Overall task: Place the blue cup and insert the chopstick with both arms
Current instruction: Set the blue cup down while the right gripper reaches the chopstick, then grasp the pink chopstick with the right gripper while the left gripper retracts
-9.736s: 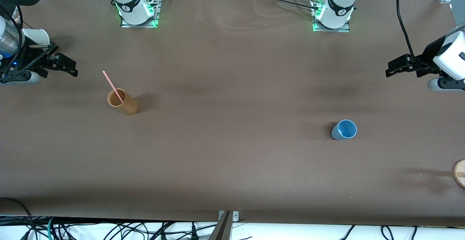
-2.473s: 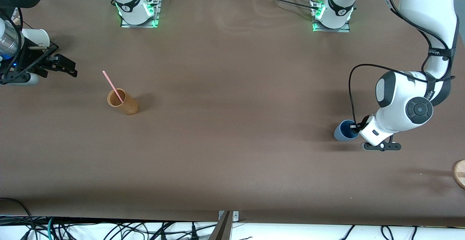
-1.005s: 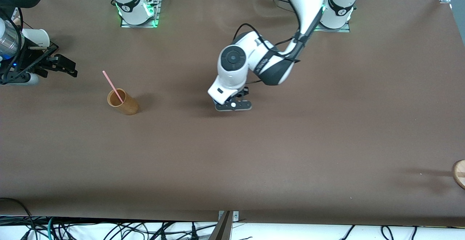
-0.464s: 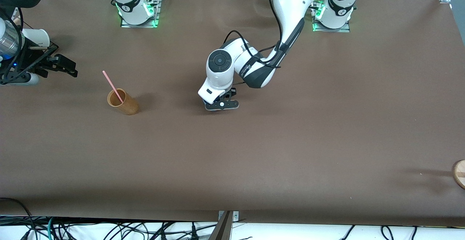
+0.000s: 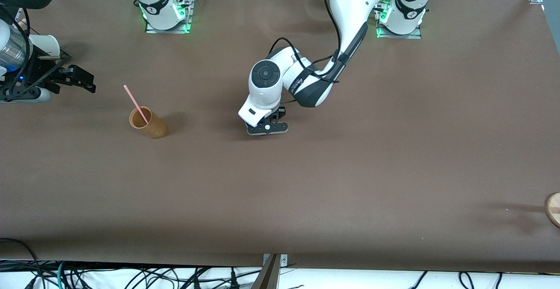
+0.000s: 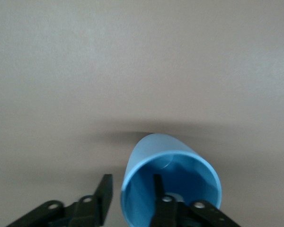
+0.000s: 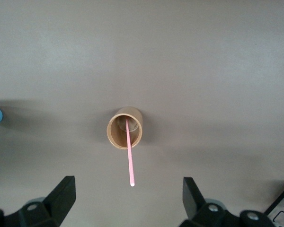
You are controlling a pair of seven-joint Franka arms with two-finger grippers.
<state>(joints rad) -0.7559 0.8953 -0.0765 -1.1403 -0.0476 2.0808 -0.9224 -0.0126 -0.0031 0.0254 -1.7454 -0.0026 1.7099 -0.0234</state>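
The blue cup [image 6: 170,189] stands upright on the brown table near its middle, almost hidden under the left hand in the front view. My left gripper [image 5: 264,129] straddles its rim in the left wrist view [image 6: 131,182]: one finger is inside, one outside, and both stand off the wall, so it is open. The pink chopstick [image 5: 135,104] leans in the tan cup [image 5: 148,123] toward the right arm's end; both show in the right wrist view, the chopstick [image 7: 129,153] and the tan cup [image 7: 124,127]. My right gripper [image 5: 85,83] is open, empty and up in the air [image 7: 128,189].
A white paper cup [image 5: 43,44] sits by the right arm's hand at the table's end. A round wooden piece [image 5: 553,209] lies at the edge of the left arm's end. The arm bases [image 5: 166,13] stand along the table's robot side.
The left arm carried the blue cup from its own end to the table's middle and has sunk a little in the last half second. The right gripper stayed where it was.
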